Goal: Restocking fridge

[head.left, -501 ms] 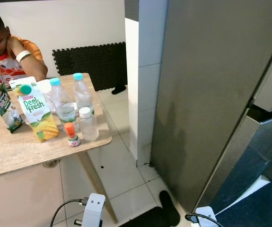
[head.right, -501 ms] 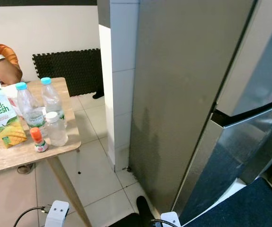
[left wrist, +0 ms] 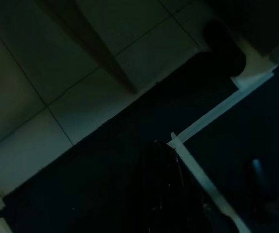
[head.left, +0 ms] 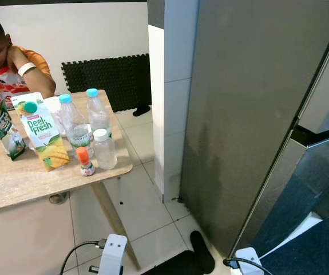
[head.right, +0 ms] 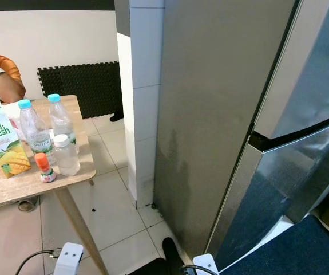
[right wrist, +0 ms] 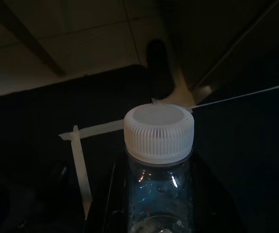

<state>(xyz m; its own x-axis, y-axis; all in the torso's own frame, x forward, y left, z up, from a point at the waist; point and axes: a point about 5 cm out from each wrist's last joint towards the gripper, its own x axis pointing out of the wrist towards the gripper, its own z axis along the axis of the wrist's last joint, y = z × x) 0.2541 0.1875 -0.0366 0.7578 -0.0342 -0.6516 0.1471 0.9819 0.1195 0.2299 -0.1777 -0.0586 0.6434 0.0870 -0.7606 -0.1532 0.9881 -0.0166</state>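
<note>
In the right wrist view a clear plastic bottle with a white ribbed cap stands upright between the fingers of my right gripper, which is shut on it. The tall grey fridge rises on my right, side panel toward me and its doors shut. On the wooden table to my left stand two blue-capped water bottles, a white-capped bottle, a small orange-capped bottle and a mango juice carton. My left gripper hangs over dark floor.
A person sits at the table's far side. A white tiled pillar stands between table and fridge, with a black foam mat against the wall behind. A green packet lies on the table. Pale floor tiles lie ahead.
The whole picture has shifted slightly left, so the camera has moved. Nothing on the table has moved.
</note>
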